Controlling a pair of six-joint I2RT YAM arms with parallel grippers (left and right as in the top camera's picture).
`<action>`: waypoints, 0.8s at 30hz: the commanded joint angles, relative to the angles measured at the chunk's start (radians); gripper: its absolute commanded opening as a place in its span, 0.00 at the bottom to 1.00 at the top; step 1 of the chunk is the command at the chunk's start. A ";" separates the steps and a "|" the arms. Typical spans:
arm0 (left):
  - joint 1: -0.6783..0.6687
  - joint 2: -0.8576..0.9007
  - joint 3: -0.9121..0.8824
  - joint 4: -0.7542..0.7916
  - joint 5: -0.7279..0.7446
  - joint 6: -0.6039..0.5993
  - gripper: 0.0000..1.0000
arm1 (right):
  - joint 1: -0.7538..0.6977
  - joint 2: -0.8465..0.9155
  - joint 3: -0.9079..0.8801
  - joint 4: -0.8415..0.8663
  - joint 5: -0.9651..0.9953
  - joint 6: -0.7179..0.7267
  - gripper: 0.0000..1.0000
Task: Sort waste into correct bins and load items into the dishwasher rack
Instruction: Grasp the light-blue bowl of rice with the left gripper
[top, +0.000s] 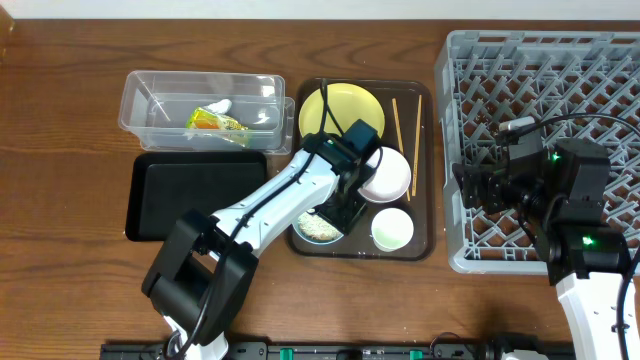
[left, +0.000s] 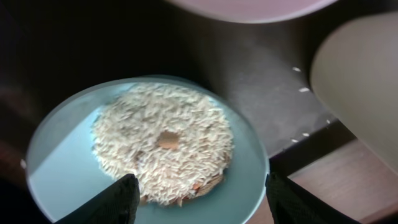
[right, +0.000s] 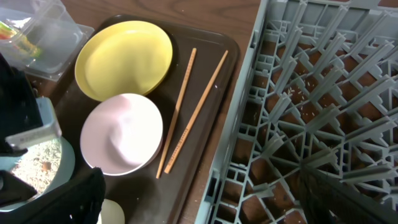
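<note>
Bowl: the light blue bowl (left: 56, 180) with rice (left: 165, 146) stands on the brown tray (top: 425, 150), straight below the left gripper (left: 202, 196).
Grip: its fingers are apart, astride the near rim, holding nothing.
Other arm: the right gripper (top: 478, 187) is over the rack (top: 520, 40), well apart; probably open, the view is dark.

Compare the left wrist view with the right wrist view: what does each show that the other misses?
Left wrist only: the rice pile close up, a brownish bit at its middle, stray grains on the brown tray. Right wrist only: yellow plate, two chopsticks, grey rack, clear tub. Both: light blue bowl holding the rice, white bowl, the tray.
</note>
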 joint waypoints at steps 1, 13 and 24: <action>-0.014 0.005 -0.011 -0.001 0.045 0.134 0.69 | 0.019 -0.001 0.018 -0.002 -0.011 0.003 0.97; -0.027 0.006 -0.011 0.198 0.042 -0.111 0.68 | 0.019 0.018 0.018 -0.013 -0.011 0.003 0.96; -0.027 0.050 -0.011 0.174 -0.033 -0.435 0.54 | 0.019 0.057 0.018 -0.019 -0.011 0.003 0.96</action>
